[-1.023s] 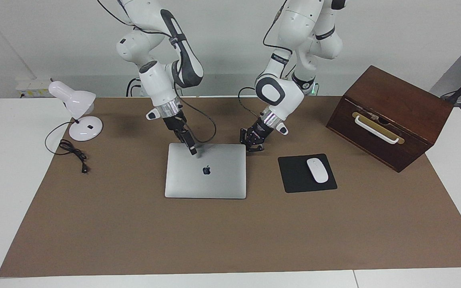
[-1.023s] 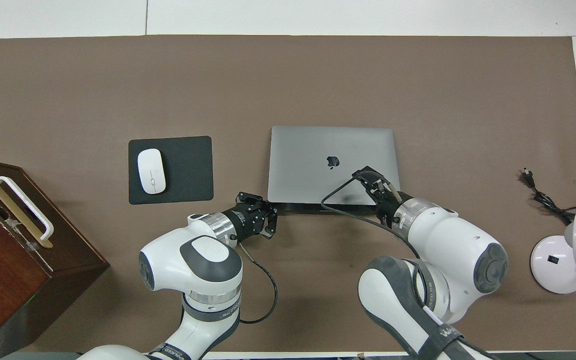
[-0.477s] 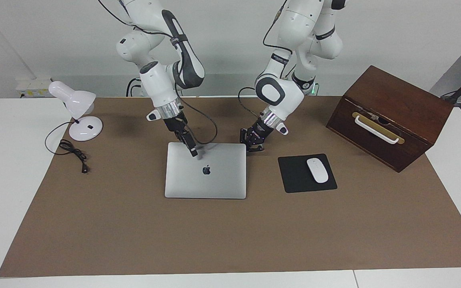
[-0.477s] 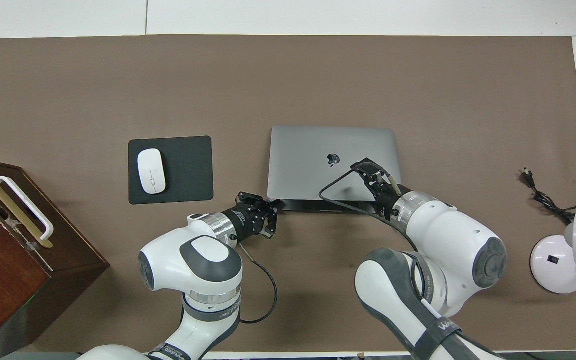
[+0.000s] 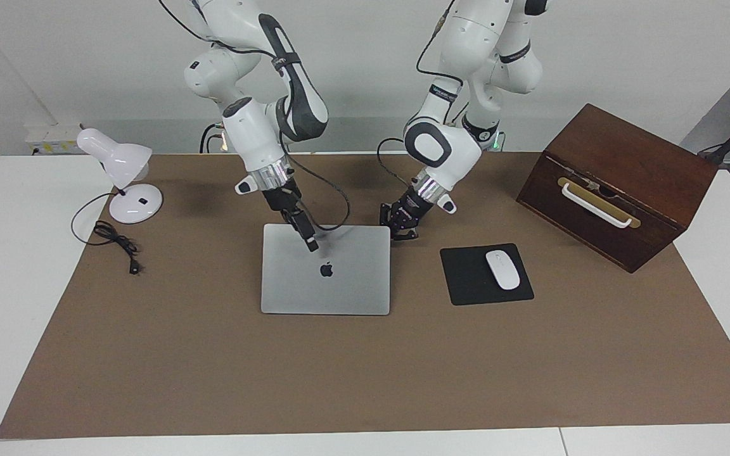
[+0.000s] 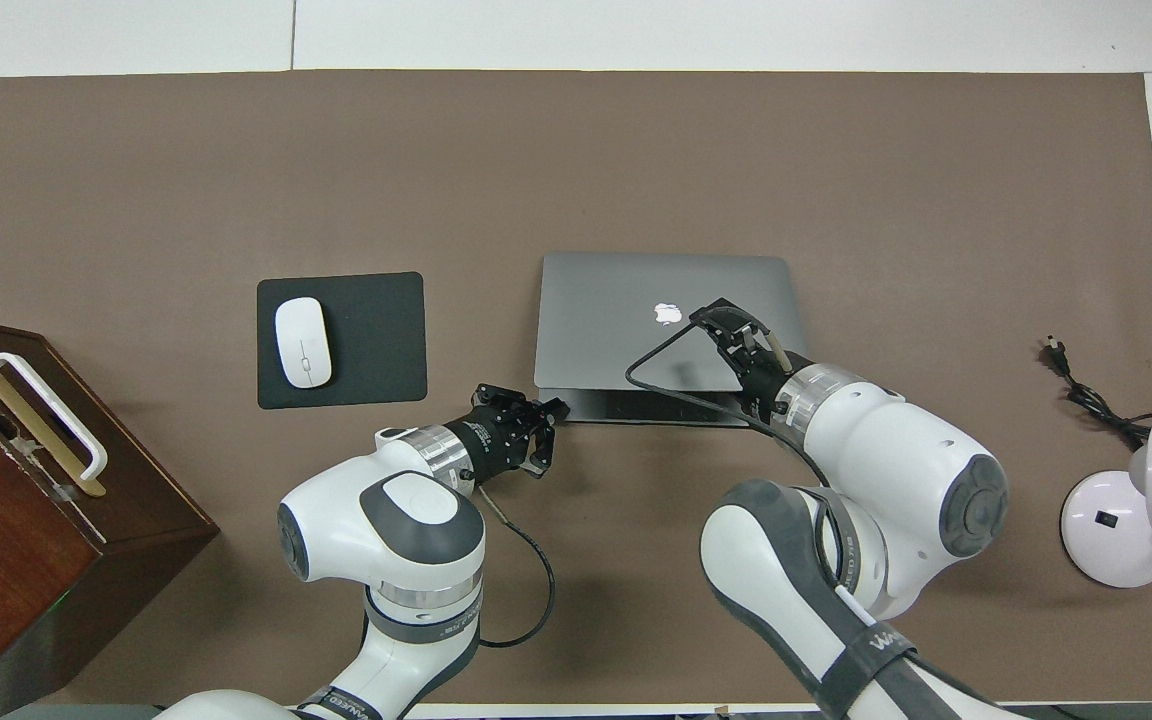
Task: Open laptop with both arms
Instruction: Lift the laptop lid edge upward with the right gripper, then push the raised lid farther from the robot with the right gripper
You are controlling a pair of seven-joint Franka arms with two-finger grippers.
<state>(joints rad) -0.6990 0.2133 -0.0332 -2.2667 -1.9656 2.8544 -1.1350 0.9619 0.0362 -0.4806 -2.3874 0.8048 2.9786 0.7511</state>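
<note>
Silver-grey and thin, the laptop (image 5: 326, 269) lies near the middle of the brown table mat (image 5: 365, 367), its apple logo up and its opening edge turned toward the robots. That edge stands a little off the base: in the overhead view a dark wedge with a strip of the base shows beneath the lid, so the opening looks begun, with most of the swing left. The right gripper (image 5: 308, 239) sits on the lid near the lifted edge, at about eleven o'clock from the logo in the facing view; whether its fingers are spread or closed I cannot tell. The left gripper (image 5: 403, 223) is low at the laptop's corner toward the left arm's end, its tip at the base edge in the overhead view, seemingly steadying the base; its fingers' state cannot be made out either. At three o'clock from the laptop in the facing view lies a black mouse pad (image 5: 466, 282) with a white mouse (image 5: 503, 270) on it, and at about two o'clock a dark wooden box (image 5: 631, 158) with a white handle. At ten o'clock stands a white desk lamp (image 5: 123, 177), its black cord (image 5: 116, 244) coiled beside it.
</note>
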